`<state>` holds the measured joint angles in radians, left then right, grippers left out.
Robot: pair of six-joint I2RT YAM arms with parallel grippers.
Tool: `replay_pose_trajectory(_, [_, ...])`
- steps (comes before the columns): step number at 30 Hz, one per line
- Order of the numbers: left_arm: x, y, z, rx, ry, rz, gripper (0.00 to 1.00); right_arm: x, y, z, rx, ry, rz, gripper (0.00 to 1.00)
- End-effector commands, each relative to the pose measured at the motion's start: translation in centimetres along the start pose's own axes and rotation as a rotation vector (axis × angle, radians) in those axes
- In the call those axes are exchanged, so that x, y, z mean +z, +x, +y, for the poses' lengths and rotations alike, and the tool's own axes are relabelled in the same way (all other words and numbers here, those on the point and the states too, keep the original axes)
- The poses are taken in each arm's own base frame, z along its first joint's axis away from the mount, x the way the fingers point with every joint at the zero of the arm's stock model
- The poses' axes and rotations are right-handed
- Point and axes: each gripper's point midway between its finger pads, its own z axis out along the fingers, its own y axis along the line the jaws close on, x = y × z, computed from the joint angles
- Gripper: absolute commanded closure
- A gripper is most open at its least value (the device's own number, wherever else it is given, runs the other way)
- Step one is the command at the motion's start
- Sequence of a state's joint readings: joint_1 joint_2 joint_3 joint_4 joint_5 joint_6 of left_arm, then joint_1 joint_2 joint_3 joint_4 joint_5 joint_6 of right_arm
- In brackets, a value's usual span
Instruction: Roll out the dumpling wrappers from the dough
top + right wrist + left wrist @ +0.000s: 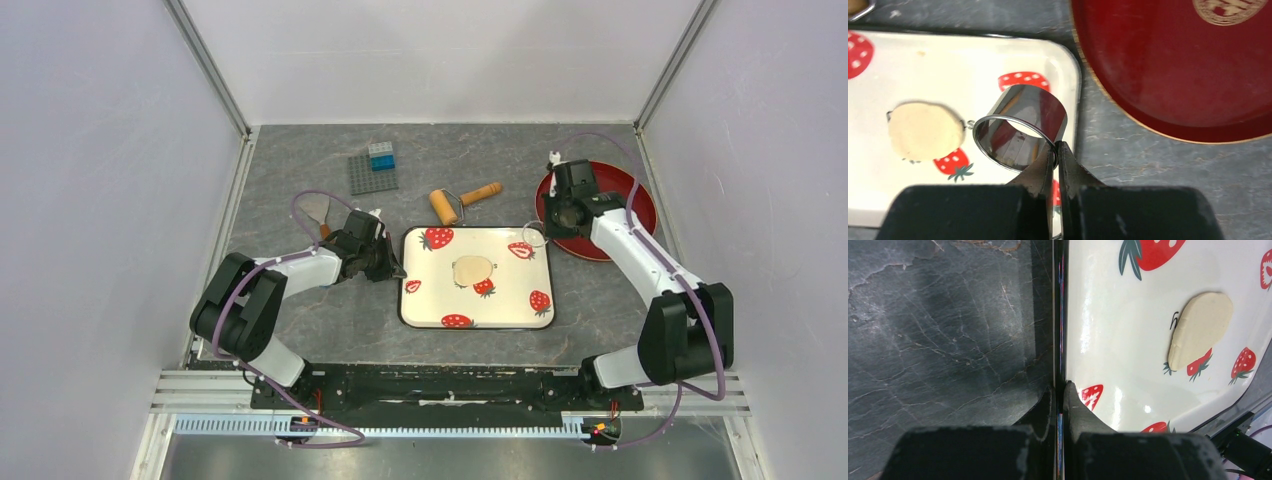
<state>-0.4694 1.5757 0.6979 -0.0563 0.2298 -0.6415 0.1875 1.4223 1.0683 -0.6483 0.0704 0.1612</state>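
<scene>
Right gripper [1055,150] is clamped tight on a shiny metal ring [1018,125], pinching its thin wall right at the rim. The ring hangs tilted, with its open mouth turned toward the wrist cam. It's over the right end of the tray [973,65], up by the far right corner and next to one of the strawberry prints. The ring's bottom edge doesn't touch the tray.

Left gripper [1060,390] is squeezed shut too, this one on the tray's left rim. One finger is on the table [948,340] side and the other is on the white inside, just beside a strawberry print. So both arms have hold of something: right has the ring, left has the tray.

The dough [472,270] is one flat, roundish, pale cream patch lying near the middle of the tray, covering the top of a strawberry print. It sits apart from the ring and well apart from the left gripper. Nothing is touching it.

Going further out, a red plate [625,215] sits on the table just right of the tray's far corner, with the right arm's wrist above it. A wooden roller [463,200] lies on the table just past the tray's far edge. Back left of that is a grey base with blue blocks [375,168] on it. Near the left arm there's a small scraper [318,210], partly hidden by the cable.
</scene>
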Motion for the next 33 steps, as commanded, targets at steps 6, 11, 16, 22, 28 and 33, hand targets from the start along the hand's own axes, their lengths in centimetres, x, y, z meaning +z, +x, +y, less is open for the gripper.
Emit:
replay_pose_trajectory(6, [0.6,5.6,5.9,0.006,-0.22,0.167,0.98,0.1,0.9,7.9,-0.072,-0.163,0.025,1.0])
replay_pose_trajectory(11, [0.6,5.6,5.9,0.005,-0.218,0.17,0.98,0.8,1.5,10.9,-0.105,-0.2,0.053,1.0])
replay_pose_trajectory(16, [0.6,5.6,5.9,0.007,-0.219,0.173,0.98,0.9,2.1,13.8,-0.148,-0.251,0.083,1.0])
replay_pose_trajectory(22, [0.6,5.6,5.9,0.005,-0.22,0.174,0.98,1.1,3.0,15.8,-0.181,-0.279,0.113,1.0])
replay_pose_trajectory(28, [0.7,5.6,5.9,0.005,-0.221,0.174,0.98,1.7,4.3,16.5,-0.204,-0.277,0.148,1.0])
replay_pose_trajectory(33, [0.7,5.6,5.9,0.006,-0.22,0.174,0.98,2.1,4.7,16.5,-0.212,-0.27,0.164,1.0])
